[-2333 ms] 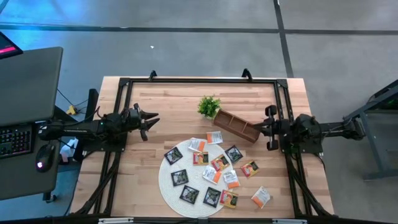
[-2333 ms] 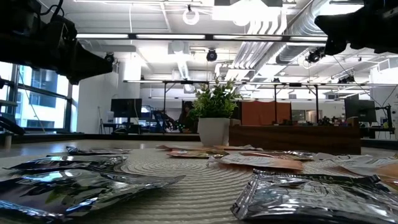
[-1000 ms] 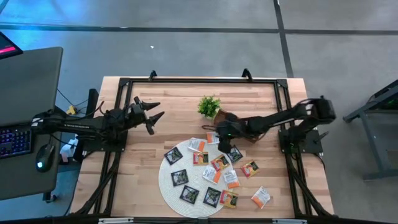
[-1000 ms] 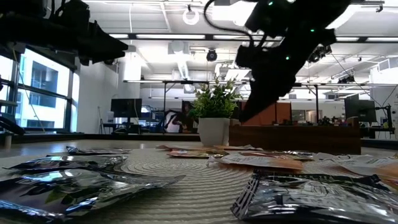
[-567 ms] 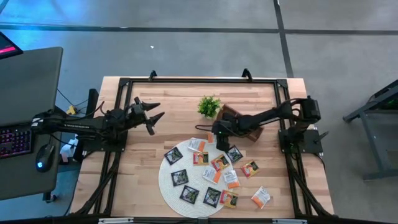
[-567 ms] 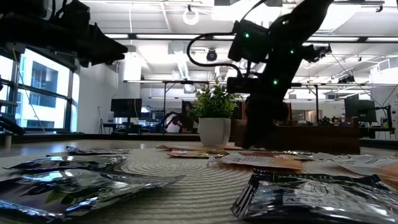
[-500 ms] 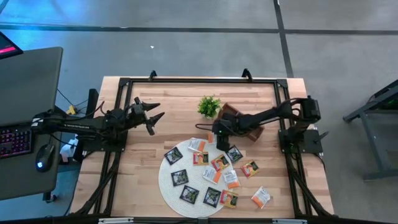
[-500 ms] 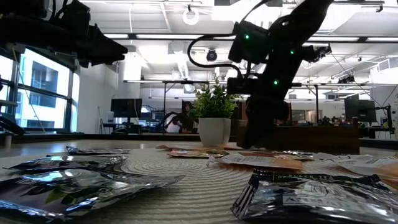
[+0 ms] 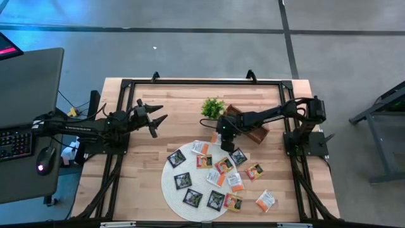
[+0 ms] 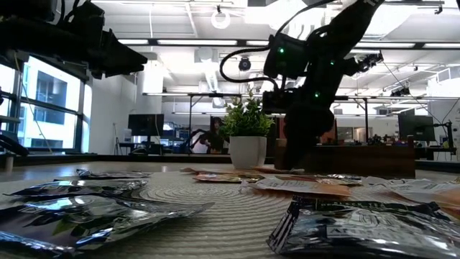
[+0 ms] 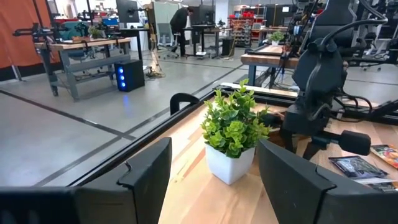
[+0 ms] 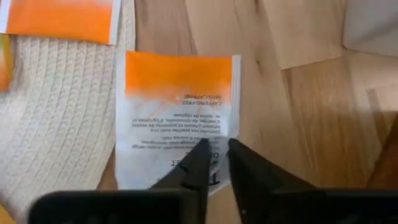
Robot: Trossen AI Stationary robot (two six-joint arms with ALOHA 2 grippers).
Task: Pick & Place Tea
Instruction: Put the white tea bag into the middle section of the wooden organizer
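Several tea sachets, black ones [image 9: 183, 180] and white and orange ones [image 9: 234, 182], lie flat on a round pale woven mat [image 9: 169, 190] and on the wood beside it. My right gripper [image 12: 216, 149] points steeply down at the mat's far edge, closing on one white and orange sachet [image 12: 177, 106]. That sachet lies mostly on the table, with one edge on the mat. My left gripper [image 9: 155, 118] hangs open and level above the table's left part, far from the tea. My right gripper is closing its two fingertips on the sachet's white end [image 12: 214, 177]. The fingers come from above, slanting down. The sachet lies flat, its orange end [image 12: 177, 74] pointing away from the fingers, one side on the mat and the other on the bare wood.
A long brown wooden tray [image 9: 256, 134] lies just behind my right gripper, and a small green potted plant [image 9: 212, 107] stands to its left. A black frame [image 9: 202, 82] runs round the table. Two sachets [image 9: 266, 200] lie off the mat at the near right.
My right gripper has come down and toward the table's left, tipping more steeply downward, onto the white and orange sachet at the mat's far edge.
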